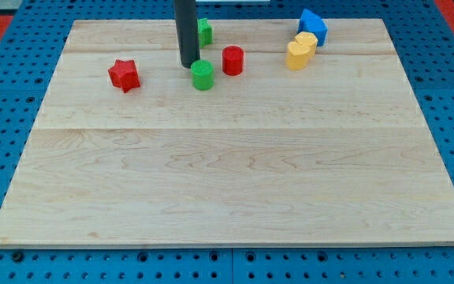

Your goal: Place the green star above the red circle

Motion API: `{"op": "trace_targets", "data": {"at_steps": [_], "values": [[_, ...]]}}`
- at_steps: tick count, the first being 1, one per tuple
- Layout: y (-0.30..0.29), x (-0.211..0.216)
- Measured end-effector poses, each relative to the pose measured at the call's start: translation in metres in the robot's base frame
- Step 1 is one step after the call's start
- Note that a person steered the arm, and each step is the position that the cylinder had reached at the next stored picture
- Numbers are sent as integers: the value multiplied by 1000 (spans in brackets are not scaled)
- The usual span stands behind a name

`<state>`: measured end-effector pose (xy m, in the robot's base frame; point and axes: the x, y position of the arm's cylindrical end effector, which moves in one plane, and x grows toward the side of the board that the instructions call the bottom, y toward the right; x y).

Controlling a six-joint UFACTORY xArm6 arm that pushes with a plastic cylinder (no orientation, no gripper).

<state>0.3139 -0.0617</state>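
Note:
The green star (205, 31) lies near the board's top edge, partly hidden behind my rod. The red circle (232, 60) stands below it and a little to the right. My tip (188, 64) rests on the board just left of a green circle (202, 75) and to the left of the red circle. The tip is below the green star and slightly to its left. The tip looks close to the green circle's upper left side; I cannot tell whether it touches.
A red star (124, 75) lies at the left. A blue block (312, 25) and two yellow blocks (306, 40) (295, 55) cluster at the top right. The wooden board (227, 181) sits on a blue pegboard surface.

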Motion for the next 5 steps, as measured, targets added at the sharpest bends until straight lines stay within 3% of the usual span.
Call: {"op": "trace_targets", "data": {"at_steps": [2, 4, 5], "values": [[57, 20], [-11, -12], [-36, -62]]}}
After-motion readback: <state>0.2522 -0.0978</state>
